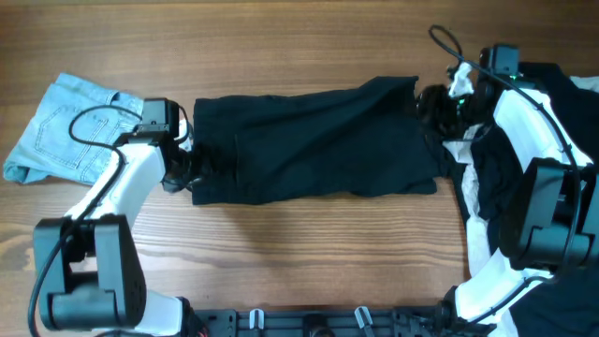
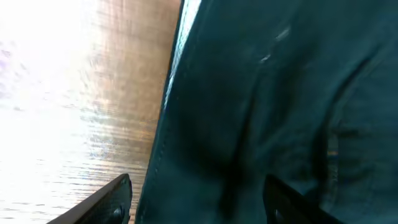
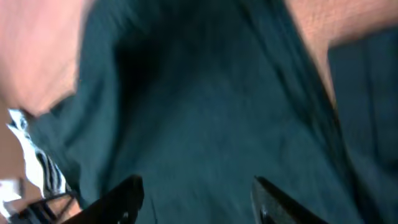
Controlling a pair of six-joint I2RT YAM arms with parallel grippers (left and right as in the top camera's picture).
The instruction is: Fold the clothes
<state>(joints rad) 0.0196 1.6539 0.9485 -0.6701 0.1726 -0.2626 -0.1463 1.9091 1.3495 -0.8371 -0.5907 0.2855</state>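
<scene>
- In the overhead view, we see the black shorts (image 1: 318, 140) spread flat across the middle of the wooden table (image 1: 281, 37), long side running left to right.
- The left gripper (image 1: 182, 170) sits at the shorts' left end, touching the cloth; from here we cannot tell how its jaws stand.
- The right gripper (image 1: 432, 103) is at the shorts' far right corner, low over the cloth; its jaws are hidden in this view too.
- A denim garment (image 1: 65, 126) lies at the far left, apart from the shorts.
- A heap of black and off-white garments (image 1: 473, 192) lies at the right edge, just beside the shorts' right end and partly under the right arm.
- In the left wrist view, the shorts fill the right side and bare wood the left, with a stitched hem between them. The two fingers (image 2: 106, 202) stand wide apart, released: one over the wood, the other over the cloth.
- The right wrist view is blurred. Dark cloth fills most of it, and the jaws are spread wide, gripping nothing. Part of the white and black left arm shows at the left edge.
</scene>
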